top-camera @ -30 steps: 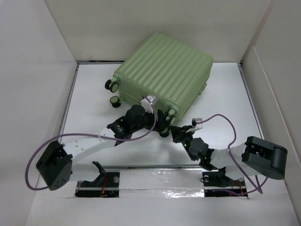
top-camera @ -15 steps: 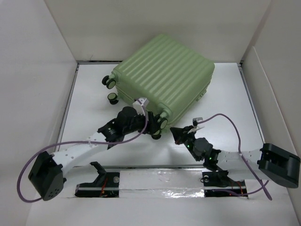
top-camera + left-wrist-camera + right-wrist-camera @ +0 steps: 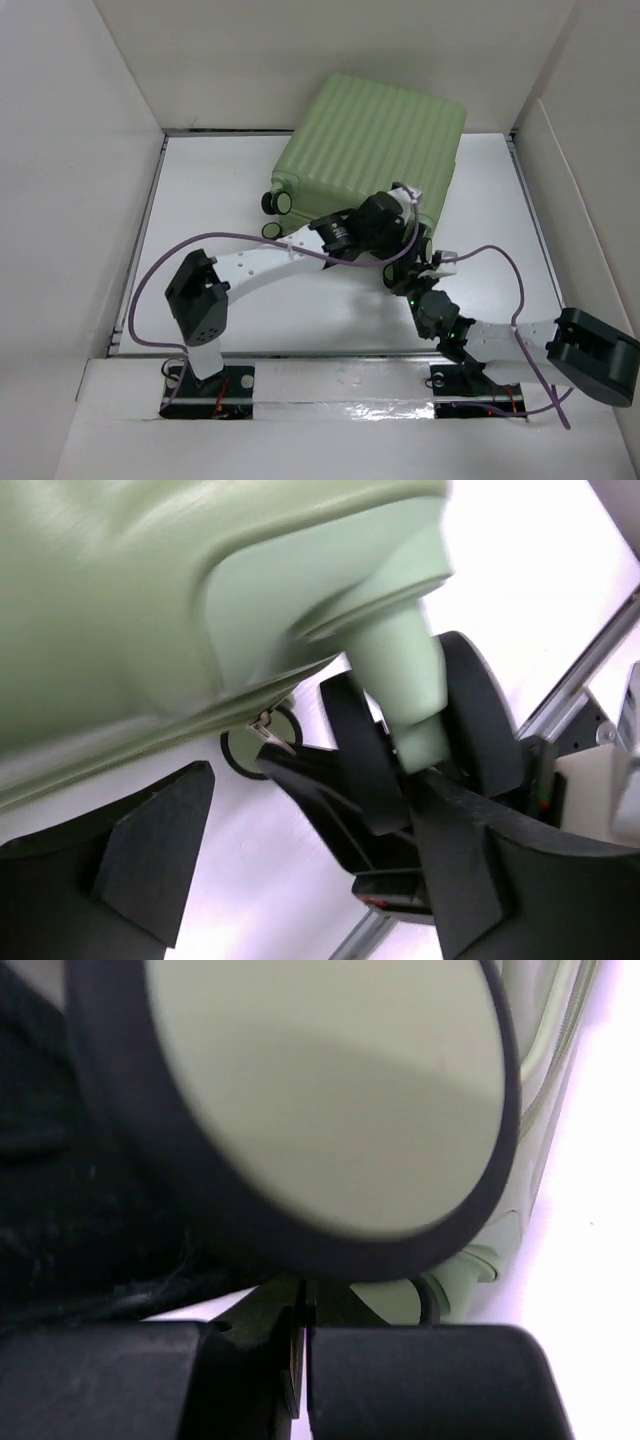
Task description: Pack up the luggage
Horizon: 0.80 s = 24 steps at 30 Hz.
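Note:
The luggage [image 3: 385,135] is a closed pale green ribbed suitcase lying flat at the back, turned askew. Two of its wheels [image 3: 278,203] stick out at its left corner. My left gripper [image 3: 405,235] is open at the suitcase's near right corner. In the left wrist view the left gripper's right finger has its tip at the green stem and black caster wheel [image 3: 480,720] under the shell [image 3: 150,600]. My right gripper [image 3: 405,272] sits just in front of that corner. In the right wrist view the right gripper [image 3: 305,1360] is shut and empty, right under a cream-faced wheel [image 3: 320,1090].
White walls [image 3: 100,200] enclose the white table on the left, back and right. A metal rail [image 3: 340,385] runs along the near edge by the arm bases. Purple cables [image 3: 480,255] loop from both arms over the table.
The suitcase has turned and slid to the right and back. My left arm has swung right along its near side to the right corner. My right gripper has stayed near that corner's wheel.

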Each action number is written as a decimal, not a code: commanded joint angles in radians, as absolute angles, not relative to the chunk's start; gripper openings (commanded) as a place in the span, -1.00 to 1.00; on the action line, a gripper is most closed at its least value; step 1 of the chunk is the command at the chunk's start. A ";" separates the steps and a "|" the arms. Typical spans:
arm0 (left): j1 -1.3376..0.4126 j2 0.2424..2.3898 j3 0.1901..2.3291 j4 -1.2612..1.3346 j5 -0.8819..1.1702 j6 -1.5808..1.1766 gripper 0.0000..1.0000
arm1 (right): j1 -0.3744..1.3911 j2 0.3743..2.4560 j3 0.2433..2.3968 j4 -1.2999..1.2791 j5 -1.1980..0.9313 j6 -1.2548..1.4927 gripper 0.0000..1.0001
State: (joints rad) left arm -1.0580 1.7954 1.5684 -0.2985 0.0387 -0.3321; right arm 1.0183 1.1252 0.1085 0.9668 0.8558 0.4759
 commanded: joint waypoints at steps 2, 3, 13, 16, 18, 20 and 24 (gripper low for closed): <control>-1.025 1.646 1.305 -0.028 -0.031 -0.400 0.57 | 1.004 1.075 0.143 1.065 0.598 0.456 -1.00; -1.010 1.585 1.258 -0.009 -0.020 -0.413 0.66 | 0.990 1.066 0.135 1.063 0.600 0.462 -1.00; -0.936 1.365 0.918 0.028 -0.146 -0.423 0.57 | 0.922 1.046 0.135 1.016 0.595 0.482 -1.00; -0.905 1.321 0.867 0.037 -0.127 -0.413 -0.32 | 0.922 1.049 0.141 1.005 0.580 0.489 -1.00; -0.905 1.318 0.864 -0.006 -0.150 -0.423 -0.87 | 0.922 1.054 0.144 0.997 0.574 0.489 -1.00; -0.905 1.312 0.850 -0.034 -0.231 -0.486 -1.00 | 0.922 1.051 0.143 0.997 0.569 0.494 -1.00; -0.905 1.230 0.787 0.107 -0.197 -0.514 -1.00 | 0.922 1.043 0.144 0.985 0.560 0.494 -1.00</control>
State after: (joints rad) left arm -0.8978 1.3060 0.7952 0.0326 -0.1719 -0.4812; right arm 0.9363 1.0660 0.1017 0.9245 0.5819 0.4595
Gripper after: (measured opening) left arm 0.003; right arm 0.022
